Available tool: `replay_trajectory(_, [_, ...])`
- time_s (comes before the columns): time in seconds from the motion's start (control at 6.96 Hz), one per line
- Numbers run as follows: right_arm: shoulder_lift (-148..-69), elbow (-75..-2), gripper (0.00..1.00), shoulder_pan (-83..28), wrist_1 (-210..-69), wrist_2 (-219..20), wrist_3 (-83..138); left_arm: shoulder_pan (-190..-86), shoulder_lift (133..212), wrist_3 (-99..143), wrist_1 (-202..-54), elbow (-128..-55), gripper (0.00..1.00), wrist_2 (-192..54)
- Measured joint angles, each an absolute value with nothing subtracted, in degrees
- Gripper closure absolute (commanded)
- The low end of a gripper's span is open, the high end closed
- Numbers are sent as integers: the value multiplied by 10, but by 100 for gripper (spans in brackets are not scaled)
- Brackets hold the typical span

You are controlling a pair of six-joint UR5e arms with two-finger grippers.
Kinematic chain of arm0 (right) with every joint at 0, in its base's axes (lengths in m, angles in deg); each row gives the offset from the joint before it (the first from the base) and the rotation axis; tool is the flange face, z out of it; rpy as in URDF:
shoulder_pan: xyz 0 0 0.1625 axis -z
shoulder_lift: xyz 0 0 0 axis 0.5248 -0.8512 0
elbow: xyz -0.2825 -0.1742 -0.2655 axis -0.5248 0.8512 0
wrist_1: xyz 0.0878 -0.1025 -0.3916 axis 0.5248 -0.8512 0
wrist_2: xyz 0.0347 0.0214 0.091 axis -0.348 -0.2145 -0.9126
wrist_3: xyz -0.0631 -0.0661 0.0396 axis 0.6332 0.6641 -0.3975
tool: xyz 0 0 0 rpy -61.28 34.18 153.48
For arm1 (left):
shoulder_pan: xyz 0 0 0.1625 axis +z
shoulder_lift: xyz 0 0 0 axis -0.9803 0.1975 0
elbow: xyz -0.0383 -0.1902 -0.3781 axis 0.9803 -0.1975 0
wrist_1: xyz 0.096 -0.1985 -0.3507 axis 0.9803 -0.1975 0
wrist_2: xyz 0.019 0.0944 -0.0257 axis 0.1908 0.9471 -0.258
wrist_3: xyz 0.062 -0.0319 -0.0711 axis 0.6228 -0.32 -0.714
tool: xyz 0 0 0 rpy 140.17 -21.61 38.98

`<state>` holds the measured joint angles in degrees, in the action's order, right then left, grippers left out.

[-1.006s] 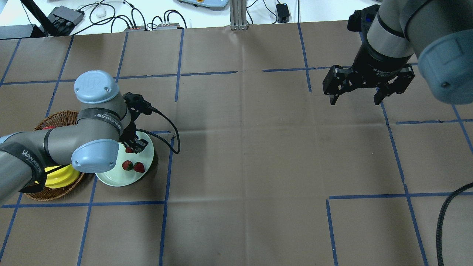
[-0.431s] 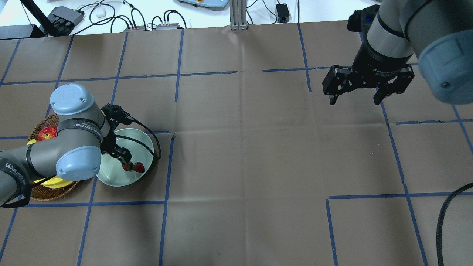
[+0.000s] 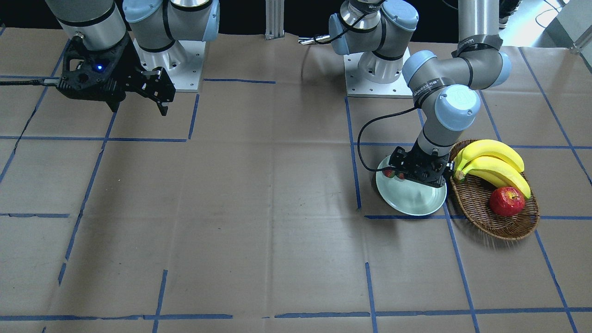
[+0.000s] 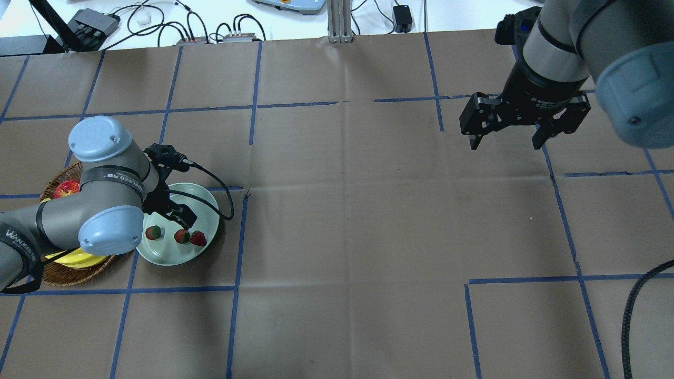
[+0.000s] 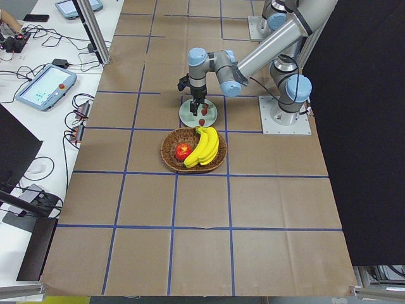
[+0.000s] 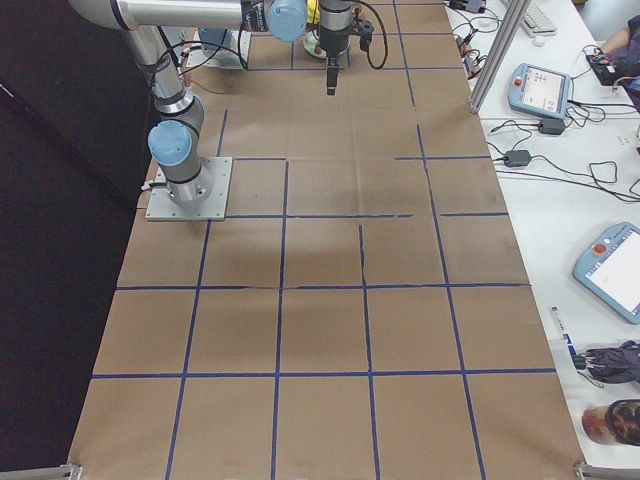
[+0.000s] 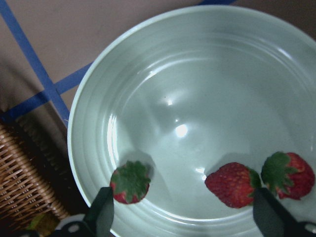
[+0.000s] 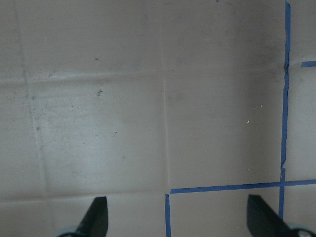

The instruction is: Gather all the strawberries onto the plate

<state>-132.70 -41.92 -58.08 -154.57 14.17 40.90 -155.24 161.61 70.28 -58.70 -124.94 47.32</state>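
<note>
Three strawberries lie on the pale green plate point(image 4: 171, 253): one point(image 4: 153, 232) at its left and two point(image 4: 182, 236) point(image 4: 198, 239) side by side at its right. In the left wrist view they are the lone one point(image 7: 130, 181) and the pair point(image 7: 232, 184) point(image 7: 288, 175) on the plate point(image 7: 197, 84). My left gripper point(image 4: 184, 216) hovers just over the plate, open and empty point(image 7: 183, 222). My right gripper point(image 4: 505, 139) hangs open and empty over bare table at the far right point(image 8: 180, 222). In the front view, my left gripper point(image 3: 418, 171) hides part of the plate point(image 3: 411, 206).
A brown wicker basket point(image 3: 499, 224) touches the plate on the side toward the table's left end. It holds bananas point(image 3: 490, 162) and a red apple point(image 3: 507, 201). My left arm's elbow covers part of the basket point(image 4: 63, 276) from above. Cables lie beyond the table's far edge.
My left gripper carried a strawberry across the plate toward its left side, opened and let it go there, then drew back a little. The right arm has not moved.
</note>
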Motion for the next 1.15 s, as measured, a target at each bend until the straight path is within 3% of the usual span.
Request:
replay_trajectory(0.29, [-1327,-419,0,-581,-1546,142,409,-1602,1596,595,-663,-1200,1,431])
replay_trajectory(0.86, [-1327,-420,0,-581,-1546,143,409,-1688,1525,451,-995,-967,1,432])
replay_trajectory(1.15, [-1327,-420,0,-581,-1546,143,409,-1691,1491,454,-1062,-907,0,430])
